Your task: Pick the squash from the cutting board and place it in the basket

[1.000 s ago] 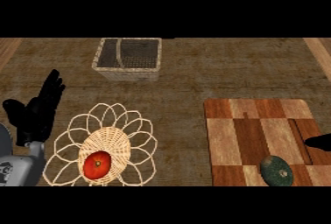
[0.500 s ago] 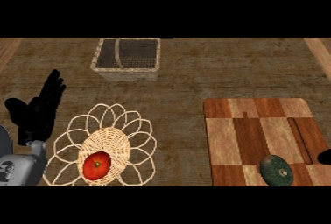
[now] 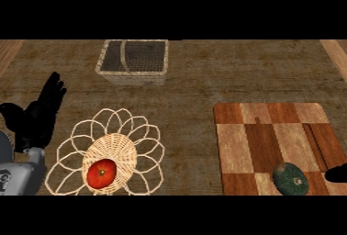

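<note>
Nothing's been done yet: the squash (image 3: 292, 179) is left on the cutting board (image 3: 271, 137), basket (image 3: 133, 61) unfilled (left robot hand (image 3: 37, 117) rested open, right robot hand (image 3: 338, 173) unreadable)

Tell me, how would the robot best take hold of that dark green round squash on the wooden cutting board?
Probably around its wide middle, from above and the right. The dark green round squash lies near the checkered wooden cutting board's near edge, its sides free, and the right hand shows just beside it at the view's right edge.
</note>
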You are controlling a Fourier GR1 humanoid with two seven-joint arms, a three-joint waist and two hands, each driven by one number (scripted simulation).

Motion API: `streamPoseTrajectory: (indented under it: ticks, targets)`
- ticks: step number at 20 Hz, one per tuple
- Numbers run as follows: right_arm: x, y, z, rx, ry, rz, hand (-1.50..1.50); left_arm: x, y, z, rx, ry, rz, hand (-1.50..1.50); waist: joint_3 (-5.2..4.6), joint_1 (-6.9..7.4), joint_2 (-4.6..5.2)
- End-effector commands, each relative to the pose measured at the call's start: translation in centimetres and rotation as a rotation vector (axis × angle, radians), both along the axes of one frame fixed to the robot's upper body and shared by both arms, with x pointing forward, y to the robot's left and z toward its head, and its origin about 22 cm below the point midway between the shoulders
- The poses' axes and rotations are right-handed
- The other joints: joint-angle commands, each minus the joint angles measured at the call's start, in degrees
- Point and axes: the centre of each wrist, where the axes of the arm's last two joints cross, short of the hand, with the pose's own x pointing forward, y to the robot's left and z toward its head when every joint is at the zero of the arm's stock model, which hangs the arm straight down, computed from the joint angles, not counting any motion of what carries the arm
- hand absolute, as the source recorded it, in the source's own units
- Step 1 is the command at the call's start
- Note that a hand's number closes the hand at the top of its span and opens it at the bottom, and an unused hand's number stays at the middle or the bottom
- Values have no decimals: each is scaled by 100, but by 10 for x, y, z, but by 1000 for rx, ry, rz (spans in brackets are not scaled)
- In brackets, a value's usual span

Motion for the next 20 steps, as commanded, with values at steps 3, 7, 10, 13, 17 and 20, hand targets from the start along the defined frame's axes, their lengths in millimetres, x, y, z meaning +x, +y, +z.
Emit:
streamPoseTrajectory:
  ticks: [3, 7, 10, 13, 17, 20]
  targets:
    - [-20, 9, -18, 10, 74, -158, -150, -13, -3, -11, -7, -4, 4, 0, 6, -23, -11]
    - [-37, 16, -47, 7, 39, -131, -150, -8, -3, -11, -5, 4, 3, 0, 8, -45, -3]
    - [-30, 31, -57, 4, -7, -143, -150, -3, 2, -20, -7, 4, -9, 0, 4, 18, 19]
    - [-38, 34, -71, -42, 6, -146, -150, -16, -1, 0, -16, 0, -32, 0, 8, 74, -5]
    - [-41, 34, -74, -37, -17, -147, -150, -1, 2, 3, 6, -7, 7, 0, 9, 26, 9]
    - [-50, 42, -79, -27, -15, -142, -150, -16, -5, -14, -18, 8, -9, 0, 8, 25, 5]
